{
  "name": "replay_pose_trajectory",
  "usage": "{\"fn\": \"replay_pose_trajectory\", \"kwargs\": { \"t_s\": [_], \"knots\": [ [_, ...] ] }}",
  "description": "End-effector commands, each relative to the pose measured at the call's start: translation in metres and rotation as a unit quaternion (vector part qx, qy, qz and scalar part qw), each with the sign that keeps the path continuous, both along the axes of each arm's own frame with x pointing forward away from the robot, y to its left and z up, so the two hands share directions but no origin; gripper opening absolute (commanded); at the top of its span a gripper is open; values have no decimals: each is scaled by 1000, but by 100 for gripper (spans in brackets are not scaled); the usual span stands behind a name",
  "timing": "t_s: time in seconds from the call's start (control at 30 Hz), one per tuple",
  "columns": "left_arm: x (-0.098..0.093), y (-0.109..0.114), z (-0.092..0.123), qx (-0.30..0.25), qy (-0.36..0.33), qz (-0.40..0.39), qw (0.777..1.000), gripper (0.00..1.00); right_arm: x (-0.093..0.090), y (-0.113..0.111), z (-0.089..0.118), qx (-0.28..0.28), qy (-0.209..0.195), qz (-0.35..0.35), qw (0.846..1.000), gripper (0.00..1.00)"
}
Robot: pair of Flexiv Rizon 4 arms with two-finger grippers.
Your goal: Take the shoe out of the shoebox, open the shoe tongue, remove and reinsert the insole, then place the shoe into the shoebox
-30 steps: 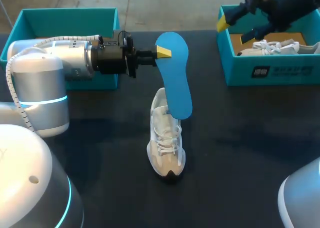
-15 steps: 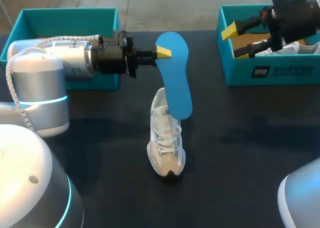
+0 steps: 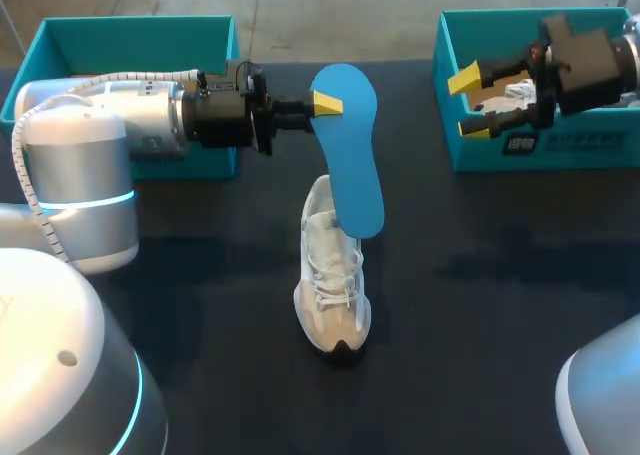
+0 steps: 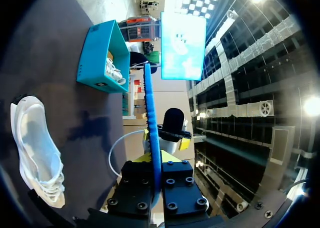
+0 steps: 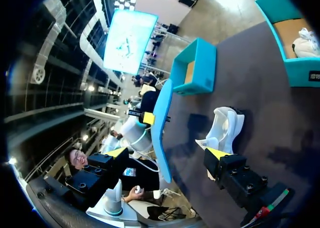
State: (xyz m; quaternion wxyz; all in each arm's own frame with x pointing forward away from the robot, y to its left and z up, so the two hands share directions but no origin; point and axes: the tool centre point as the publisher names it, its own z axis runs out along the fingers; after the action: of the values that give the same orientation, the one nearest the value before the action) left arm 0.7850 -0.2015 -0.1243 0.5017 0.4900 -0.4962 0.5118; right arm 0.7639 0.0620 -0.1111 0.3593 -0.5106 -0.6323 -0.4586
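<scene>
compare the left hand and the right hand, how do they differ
The left hand is shut on the blue insole, gripping it near one end; the right hand is open and holds nothing. The left hand sits toward the table's middle, beyond the white shoe; the right hand is by the front corner of the right shoebox. Both have yellow-tipped fingers and point inward, toward each other.

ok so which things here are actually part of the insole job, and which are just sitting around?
In the job:
blue insole, held by left gripper
white sneaker on the table
left teal shoebox, likely its box

Lying about:
right teal shoebox
spare sneaker inside it
right gripper, open, empty
</scene>
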Motion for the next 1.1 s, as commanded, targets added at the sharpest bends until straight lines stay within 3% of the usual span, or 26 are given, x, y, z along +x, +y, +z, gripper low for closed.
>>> {"fn": "replay_pose_trajectory", "kwargs": {
  "t_s": [0.03,0.83,0.97,1.1],
  "knots": [
    [0,1,0,1,0,-1,1000,0,6,3,-6,9,4,8,1000,100],
    [0,1,0,1,0,-1,1000,0,7,4,-7,8,8,-4,1000,100],
    [3,6,1,15,-87,-4,996,0,7,4,-7,8,8,-4,1000,100],
    [9,10,-5,43,-258,14,965,0,7,4,-7,8,8,-4,1000,100]
  ]
}}
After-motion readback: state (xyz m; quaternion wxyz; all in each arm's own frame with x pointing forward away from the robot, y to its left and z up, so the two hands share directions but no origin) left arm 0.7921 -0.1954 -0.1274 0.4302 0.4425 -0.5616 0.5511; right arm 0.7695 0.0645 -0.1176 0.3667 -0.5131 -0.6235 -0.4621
